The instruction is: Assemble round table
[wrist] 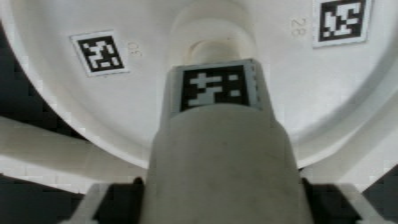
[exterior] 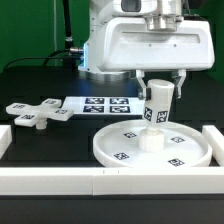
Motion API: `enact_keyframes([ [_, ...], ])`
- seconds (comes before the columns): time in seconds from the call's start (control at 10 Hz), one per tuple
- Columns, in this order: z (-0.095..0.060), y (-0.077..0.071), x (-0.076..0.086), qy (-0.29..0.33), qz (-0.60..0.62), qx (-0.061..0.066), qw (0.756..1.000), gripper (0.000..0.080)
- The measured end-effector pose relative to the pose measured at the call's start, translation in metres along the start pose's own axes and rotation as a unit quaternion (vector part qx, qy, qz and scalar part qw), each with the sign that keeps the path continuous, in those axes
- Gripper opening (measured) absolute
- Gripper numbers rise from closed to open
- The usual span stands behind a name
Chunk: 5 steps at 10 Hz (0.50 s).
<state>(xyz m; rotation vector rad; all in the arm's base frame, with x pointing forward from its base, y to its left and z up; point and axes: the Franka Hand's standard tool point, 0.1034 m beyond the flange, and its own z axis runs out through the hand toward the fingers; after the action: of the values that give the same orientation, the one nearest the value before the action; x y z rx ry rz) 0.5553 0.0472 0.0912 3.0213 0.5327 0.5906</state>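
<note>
The hand [exterior: 160, 92] grips the short white plastic cylinder leg [exterior: 157, 115] upright over the centre of the large white round rimmed disc [exterior: 112, 150], near the black surface's [exterior: 35, 85] closest edge in the exterior view, with the white cross-shaped piece [exterior: 40, 113] toward its left edge.

No words or brands can be read anywhere. The only signs are small black-and-white square tags, some with small numbers beside them. Some are on the short cylinder leg [wrist: 214, 130], several are on the large round disc [exterior: 146, 160], others are on the cross-shaped piece [exterior: 42, 112] at its nine o'clock, and four are on the marker board [exterior: 100, 104] at eleven.
</note>
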Motion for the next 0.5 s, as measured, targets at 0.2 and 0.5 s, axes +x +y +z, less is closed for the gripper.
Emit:
enact_keyframes([
  [0.2, 0.0026, -0.0003, -0.0021, -0.002, 0.000, 0.000, 1.000, 0.0407],
  [0.5, 0.0087, 0.0020, -0.0094, -0.009, 0.003, 0.001, 1.000, 0.0407],
])
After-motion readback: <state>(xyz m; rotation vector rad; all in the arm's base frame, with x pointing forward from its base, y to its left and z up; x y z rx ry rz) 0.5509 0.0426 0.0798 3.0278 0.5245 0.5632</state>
